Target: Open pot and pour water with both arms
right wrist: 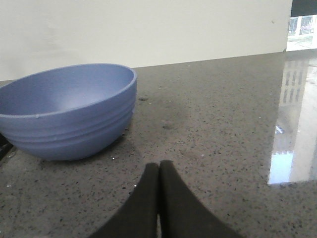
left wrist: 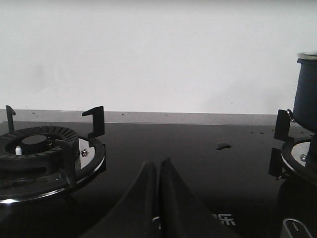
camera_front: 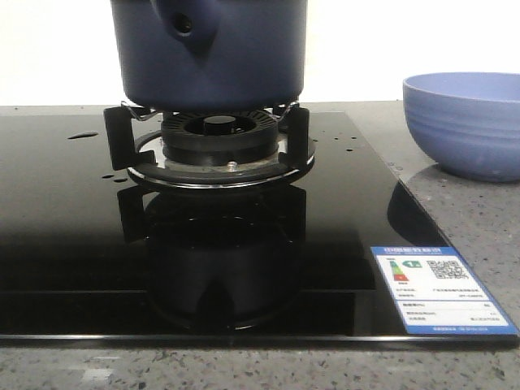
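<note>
The dark navy pot point(camera_front: 210, 53) stands on the burner's pan supports, its handle mount with a round hole facing the front view; its top is cut off by the frame. In the left wrist view only the pot's side point(left wrist: 306, 91) shows at the edge. Water lies as small drops point(camera_front: 83, 136) and a little puddle point(left wrist: 223, 146) on the black glass. My left gripper point(left wrist: 158, 163) is shut, empty, low over the hob between the two burners. My right gripper point(right wrist: 159, 164) is shut, empty, over the stone counter near the bowl. Neither gripper shows in the front view.
A periwinkle-blue bowl point(camera_front: 469, 122) sits empty on the grey counter right of the hob, also seen as the bowl point(right wrist: 67, 110) in the right wrist view. A second burner point(left wrist: 42, 148) with upright supports stands left of my left gripper. An energy label point(camera_front: 439, 290) marks the hob's front right corner.
</note>
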Motion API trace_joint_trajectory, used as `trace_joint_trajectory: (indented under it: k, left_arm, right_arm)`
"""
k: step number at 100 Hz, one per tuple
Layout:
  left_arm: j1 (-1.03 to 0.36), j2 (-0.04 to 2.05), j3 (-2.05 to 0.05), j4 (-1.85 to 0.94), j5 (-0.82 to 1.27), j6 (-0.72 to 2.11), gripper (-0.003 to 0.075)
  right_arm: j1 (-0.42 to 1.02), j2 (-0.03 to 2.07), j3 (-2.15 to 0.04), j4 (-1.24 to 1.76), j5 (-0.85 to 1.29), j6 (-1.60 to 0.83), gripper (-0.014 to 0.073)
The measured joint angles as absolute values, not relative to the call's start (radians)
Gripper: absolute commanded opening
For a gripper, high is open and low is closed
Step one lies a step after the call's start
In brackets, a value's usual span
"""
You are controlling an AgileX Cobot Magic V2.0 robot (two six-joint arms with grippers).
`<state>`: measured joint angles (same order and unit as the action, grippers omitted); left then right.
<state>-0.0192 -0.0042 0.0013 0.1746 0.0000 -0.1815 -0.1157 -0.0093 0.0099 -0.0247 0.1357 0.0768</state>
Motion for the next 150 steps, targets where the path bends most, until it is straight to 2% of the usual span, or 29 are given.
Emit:
trace_joint_trajectory:
  k: [150]
  left_arm:
    - [-0.019, -0.004, 0.001, 0.162, 0.0, -0.181, -0.0019]
  right_arm:
    - [-0.116, -0.009, 0.01, 0.011, 0.136, 0.077, -0.0067]
